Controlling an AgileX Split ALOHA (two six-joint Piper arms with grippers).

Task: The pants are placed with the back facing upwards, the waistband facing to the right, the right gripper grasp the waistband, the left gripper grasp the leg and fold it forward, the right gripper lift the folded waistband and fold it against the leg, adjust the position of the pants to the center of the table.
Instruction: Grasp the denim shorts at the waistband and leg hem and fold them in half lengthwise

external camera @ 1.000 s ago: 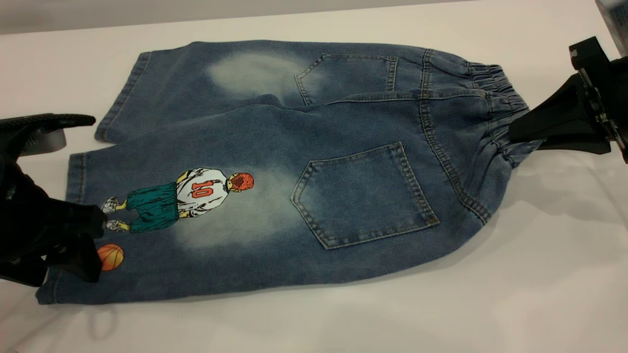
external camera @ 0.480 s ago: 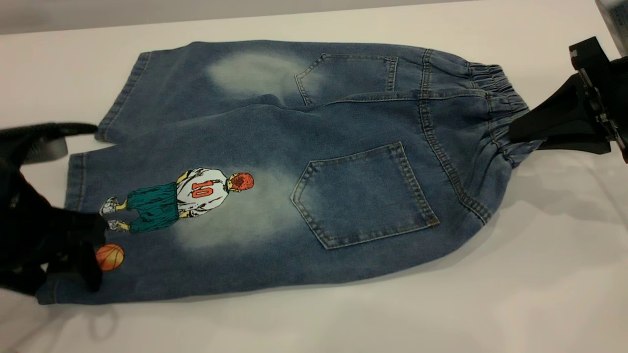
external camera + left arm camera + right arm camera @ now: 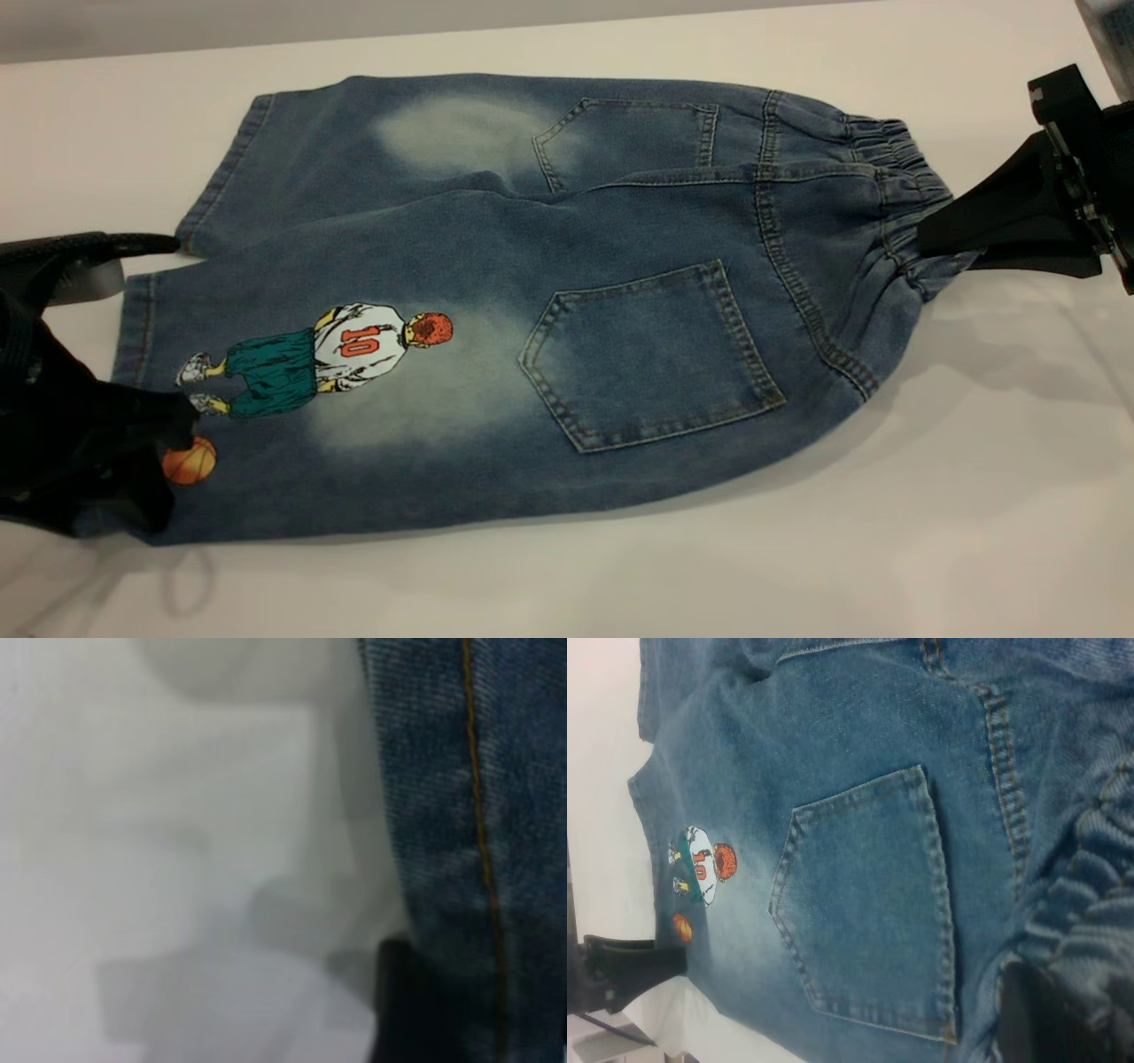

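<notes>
The pants (image 3: 620,266) lie on the table (image 3: 974,496), pockets up, with the waistband (image 3: 895,146) held up at the right. My right gripper (image 3: 926,239) is shut on the waistband's near part, which bunches around the fingers (image 3: 1036,1019). The printed leg (image 3: 354,416) reaches to the left. At its hem my left gripper (image 3: 175,328) stands open, both fingers at the near corner, beside the orange ball. The left wrist view shows the stitched hem (image 3: 478,815) beside a dark finger (image 3: 399,1010).
The plain leg with a pale faded patch (image 3: 461,133) lies behind the printed one. Bare tabletop surrounds the shorts, widest at the front right. The table's back edge (image 3: 443,31) runs along the top of the exterior view.
My left gripper has come down toward the printed leg's hem, and the gripper has shifted nearer the front. The leg slid slightly left. The right gripper has not moved.
</notes>
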